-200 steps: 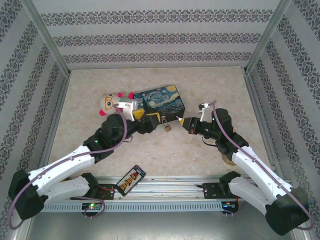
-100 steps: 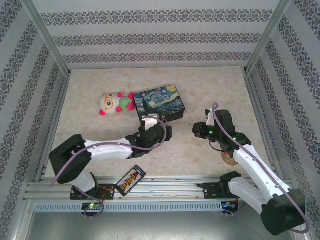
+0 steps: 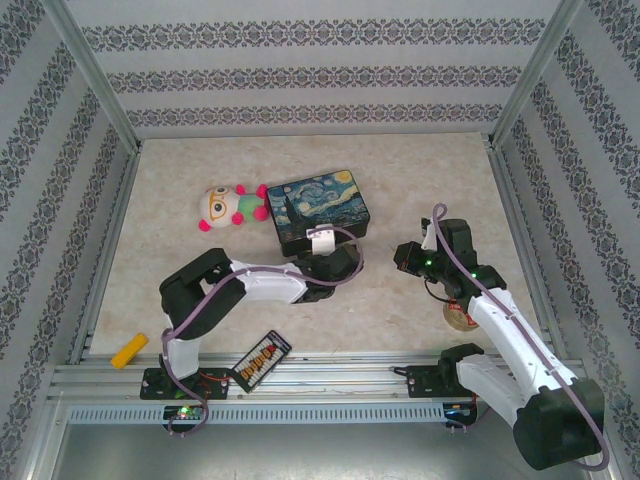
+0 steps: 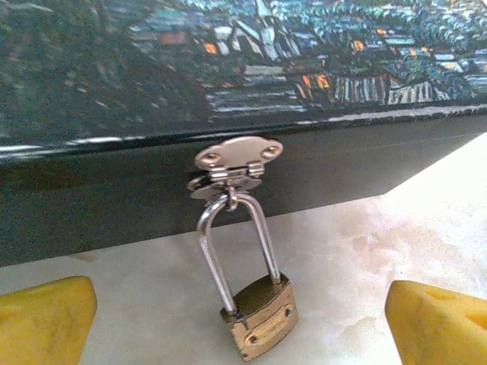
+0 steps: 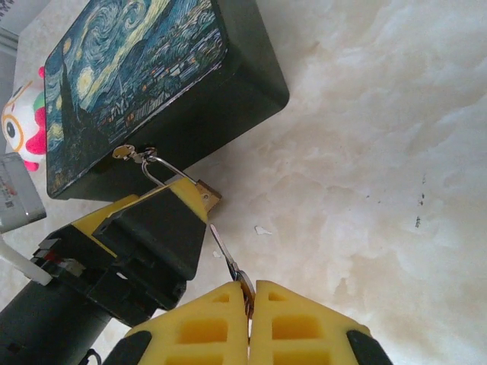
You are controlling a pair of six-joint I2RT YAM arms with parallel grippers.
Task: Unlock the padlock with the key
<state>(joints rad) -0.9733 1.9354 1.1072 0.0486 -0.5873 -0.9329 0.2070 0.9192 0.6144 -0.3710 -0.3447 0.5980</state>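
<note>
ok so the left pincer (image 3: pixel 336 260) is spread wide open and gripping nothing. Its two yellow fingertips (image 4: pixel 46 319) sit way out at either side of the left wrist view, and the padlock (image 4: pixel 262 318) is right between them, just ahead of the tips. It's a little brass one, hanging by its thin silver shackle (image 4: pixel 213 266) off the hasp (image 4: pixel 236 156) on the front wall of the tin box (image 4: pixel 228 68) with the starry night print, body tilted and looking like it rests on the counter (image 4: pixel 365 251). Both shackle legs seem to go into the body, can't say more than that. The right pincer (image 5: pixel 251 304) is closed tight with the key (image 5: pixel 227 257) pinched between its pads. Only the thin shaft pokes out ahead of the tips, aimed at the other pincer's near finger. In the right wrist view a brass corner of the padlock peeks past that finger, just beyond the key tip, near it but I can't tell if they touch. From above the left pincer faces the front of the box and the right one points in from the right side, and a plush toy (image 3: pixel 225 205) lies just beside the box, on the side away from the right pincer
</note>
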